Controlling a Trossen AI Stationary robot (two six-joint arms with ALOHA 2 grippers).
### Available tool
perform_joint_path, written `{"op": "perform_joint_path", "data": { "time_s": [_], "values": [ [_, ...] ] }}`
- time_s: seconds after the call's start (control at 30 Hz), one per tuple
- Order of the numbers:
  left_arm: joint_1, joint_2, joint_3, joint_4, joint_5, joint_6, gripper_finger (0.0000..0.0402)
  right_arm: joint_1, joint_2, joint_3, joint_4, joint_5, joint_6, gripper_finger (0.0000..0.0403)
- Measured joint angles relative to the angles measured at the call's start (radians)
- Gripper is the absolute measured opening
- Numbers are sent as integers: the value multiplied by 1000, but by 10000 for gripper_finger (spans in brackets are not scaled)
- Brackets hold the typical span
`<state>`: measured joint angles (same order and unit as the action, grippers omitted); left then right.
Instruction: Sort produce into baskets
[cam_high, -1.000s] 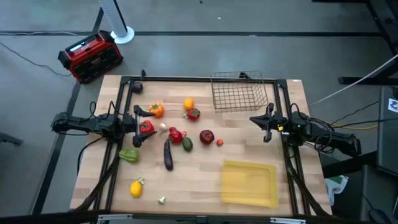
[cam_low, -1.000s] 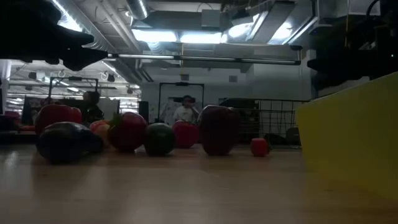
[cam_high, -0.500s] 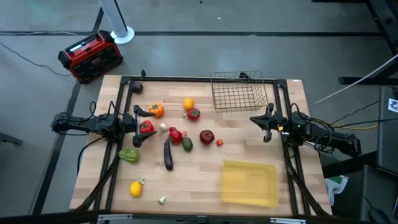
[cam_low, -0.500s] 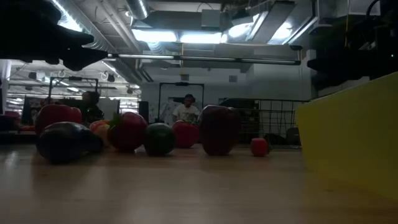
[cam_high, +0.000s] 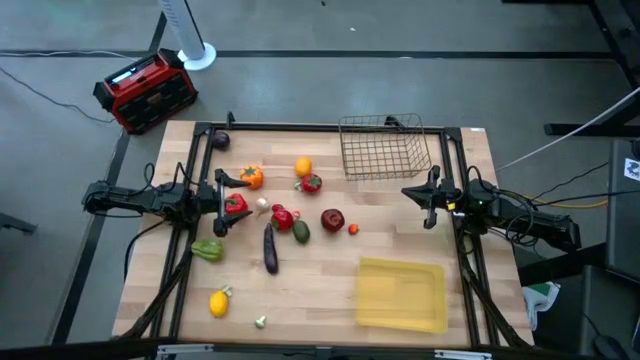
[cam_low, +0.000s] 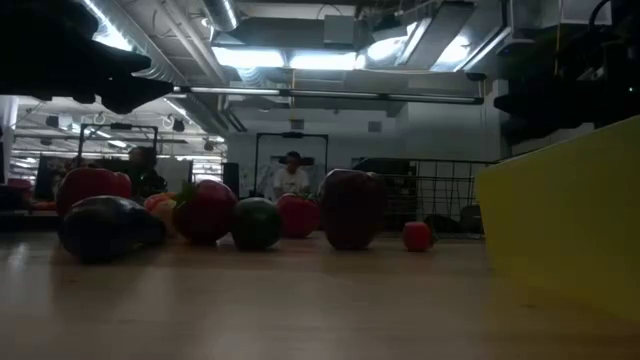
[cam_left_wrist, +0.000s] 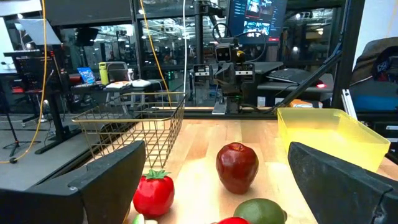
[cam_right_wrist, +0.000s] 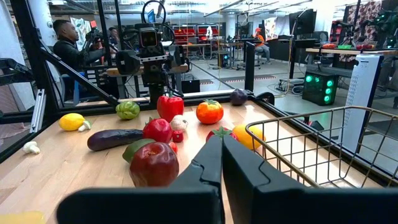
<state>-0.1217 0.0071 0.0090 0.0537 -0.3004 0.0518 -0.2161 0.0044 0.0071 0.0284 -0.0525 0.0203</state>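
Here, wire basket (cam_high: 386, 147) bare, yellow tray (cam_high: 402, 293) bare

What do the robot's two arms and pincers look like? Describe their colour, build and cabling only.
Both arms are dark, nearly black, slim and jointed. The left pincer and right pincer each have two broad, flat, matte black fingers, blocky and wedge-shaped up close. Loose black cables loop beside both arms, most thickly along the right one. A small yellow marking can be made out on the right arm near its pincer.

Wooden table (cam_high: 310, 290): scattered produce (cam_high: 282, 217), wire basket (cam_high: 385, 150), yellow tray (cam_high: 402, 294).
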Motion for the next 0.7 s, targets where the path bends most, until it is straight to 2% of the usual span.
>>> {"op": "perform_joint_path", "data": {
  "time_s": [0.47,0.7],
  "values": [
    [0,0,0,0,0,0,392,0,0,0,23,-1,3,14],
    [0,0,0,0,0,0,392,0,0,14,24,0,105,14]
  ]
}}
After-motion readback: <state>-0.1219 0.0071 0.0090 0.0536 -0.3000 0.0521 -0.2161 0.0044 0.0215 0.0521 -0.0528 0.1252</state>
